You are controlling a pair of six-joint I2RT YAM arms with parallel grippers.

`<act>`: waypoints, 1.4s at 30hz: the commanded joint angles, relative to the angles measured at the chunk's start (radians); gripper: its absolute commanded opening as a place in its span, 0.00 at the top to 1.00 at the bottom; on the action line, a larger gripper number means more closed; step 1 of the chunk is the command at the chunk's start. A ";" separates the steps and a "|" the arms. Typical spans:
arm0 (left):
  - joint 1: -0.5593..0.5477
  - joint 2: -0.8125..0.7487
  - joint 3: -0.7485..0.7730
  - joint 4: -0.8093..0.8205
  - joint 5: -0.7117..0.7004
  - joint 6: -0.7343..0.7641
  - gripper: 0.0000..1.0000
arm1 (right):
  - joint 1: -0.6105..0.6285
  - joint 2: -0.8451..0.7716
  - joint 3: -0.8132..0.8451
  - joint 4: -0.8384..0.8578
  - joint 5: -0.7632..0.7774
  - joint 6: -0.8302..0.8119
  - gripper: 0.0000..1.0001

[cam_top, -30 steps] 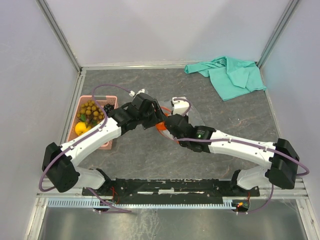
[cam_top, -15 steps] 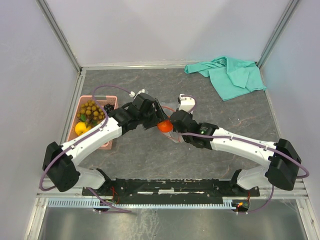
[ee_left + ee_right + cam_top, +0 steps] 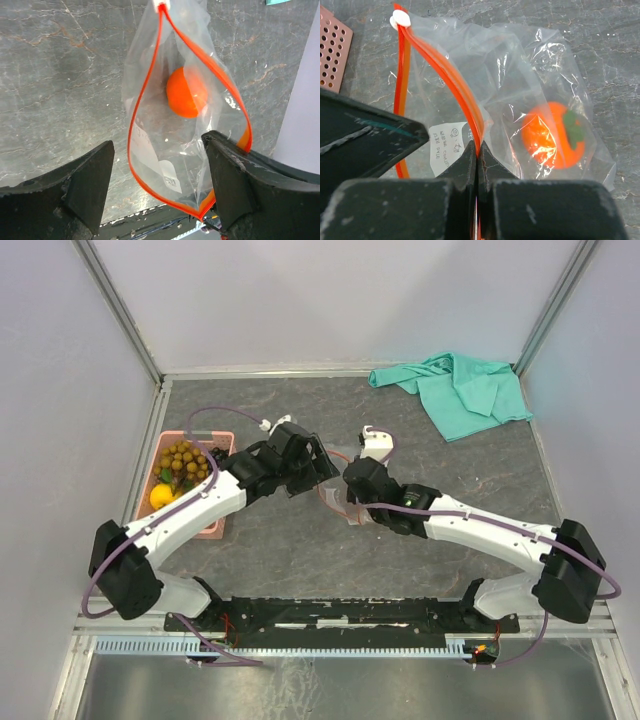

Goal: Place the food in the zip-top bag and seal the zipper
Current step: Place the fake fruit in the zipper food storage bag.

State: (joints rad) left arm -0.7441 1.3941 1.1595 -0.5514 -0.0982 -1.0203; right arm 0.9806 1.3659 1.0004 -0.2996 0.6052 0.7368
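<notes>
We find the right end effector (image 3: 477, 156) clamped on the orange-red zipper strip (image 3: 443, 65) of the clear plastic zip-top bag (image 3: 520, 70), round orange fruit (image 3: 186, 92) inside, on the grey worktop (image 3: 60, 80); the left end effector (image 3: 157, 187) stands apart above. A slipping pinch could collapse the mouth.

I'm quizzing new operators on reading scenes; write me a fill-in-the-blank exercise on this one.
1. Inside the bag lies one fruit, the ____.
2. The right gripper pinches the bag's ____.
3. The left gripper stands wide ____.
4. The lemon sits in the pink ____.
Missing: orange; zipper; open; basket.
</notes>
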 commanded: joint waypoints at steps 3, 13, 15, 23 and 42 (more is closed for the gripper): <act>-0.004 -0.073 -0.019 -0.012 -0.047 0.018 0.25 | -0.014 -0.056 -0.011 0.038 -0.004 0.005 0.99; -0.006 0.024 -0.004 0.034 -0.069 0.110 0.69 | -0.022 -0.078 -0.003 0.012 -0.007 -0.034 0.98; -0.006 0.038 0.016 0.034 -0.072 0.129 0.80 | -0.023 -0.085 -0.001 0.002 -0.005 -0.044 0.98; -0.010 0.037 0.090 0.043 -0.079 0.216 0.97 | -0.067 -0.090 0.071 -0.107 -0.025 -0.167 0.77; -0.064 0.084 0.355 0.013 -0.063 0.551 0.97 | -0.236 0.127 0.463 -0.262 -0.298 -0.482 0.52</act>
State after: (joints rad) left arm -0.8009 1.4612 1.4483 -0.5518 -0.1558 -0.5869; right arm 0.7597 1.4490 1.3926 -0.5526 0.3725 0.3073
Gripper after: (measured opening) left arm 0.042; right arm 0.481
